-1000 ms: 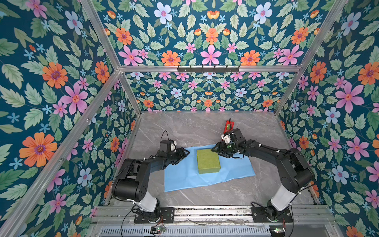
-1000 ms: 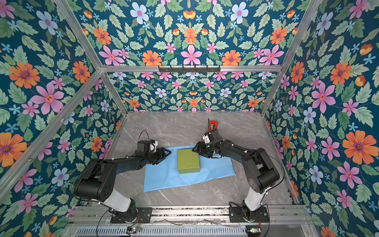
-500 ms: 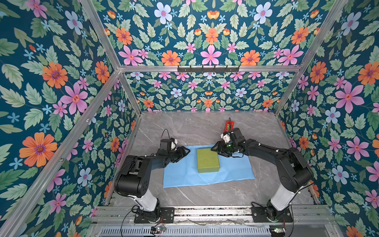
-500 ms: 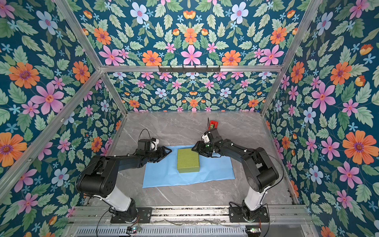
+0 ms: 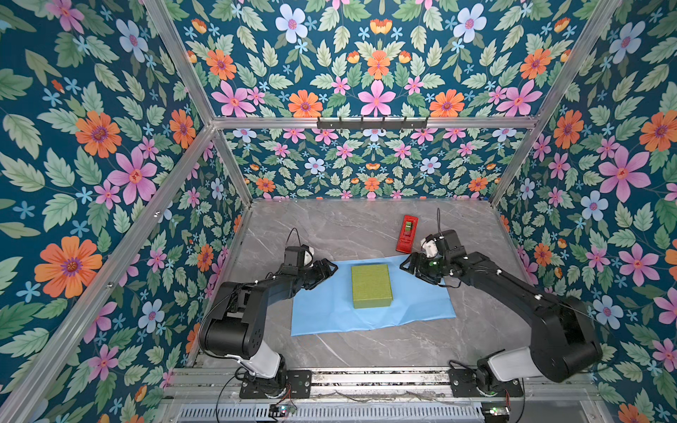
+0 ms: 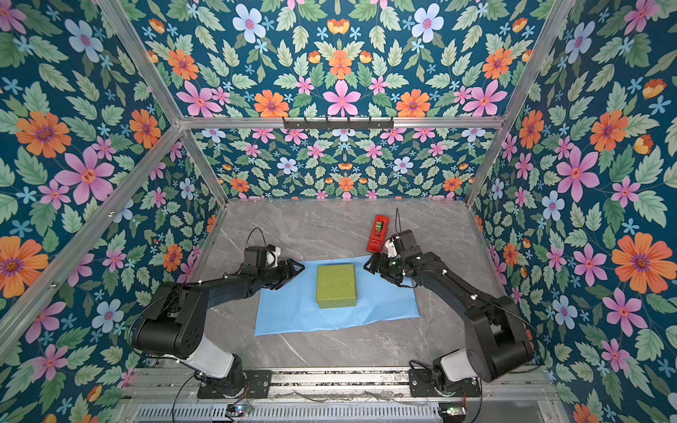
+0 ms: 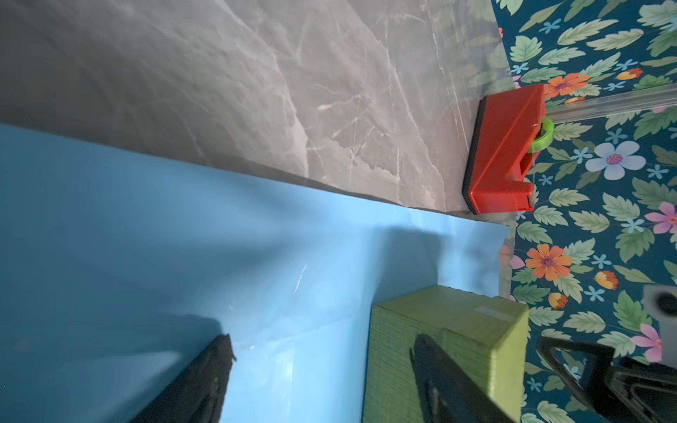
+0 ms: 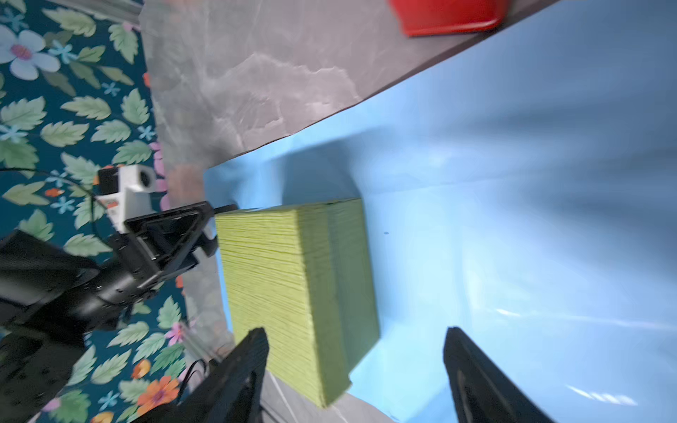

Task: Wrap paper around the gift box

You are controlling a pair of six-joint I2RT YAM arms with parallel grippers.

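Observation:
The olive-green gift box (image 5: pixel 370 285) (image 6: pixel 336 285) lies flat on the light blue paper (image 5: pixel 414 304) (image 6: pixel 293 311), which is spread on the table. My left gripper (image 5: pixel 324 273) (image 6: pixel 291 271) hovers low over the paper's left part, open and empty, a short gap from the box. My right gripper (image 5: pixel 412 273) (image 6: pixel 374 270) stands open and empty over the paper's far right corner. In the left wrist view the gripper (image 7: pixel 322 344) points over the paper (image 7: pixel 183 238) at the box (image 7: pixel 458 315). In the right wrist view the gripper (image 8: pixel 353 333) frames the box (image 8: pixel 278 271) and the paper (image 8: pixel 513 219).
A red tape dispenser (image 5: pixel 406 234) (image 6: pixel 378 233) (image 7: pixel 502 154) lies on the grey marble table (image 5: pixel 329 227) just beyond the paper's far right corner, close to my right gripper. Flowered walls close in the table on three sides.
Both grippers' jaws have spread wider. The right gripper has drawn back a little to the right, away from the box. The paper has shifted and turned slightly, and the box has shifted a little with it.

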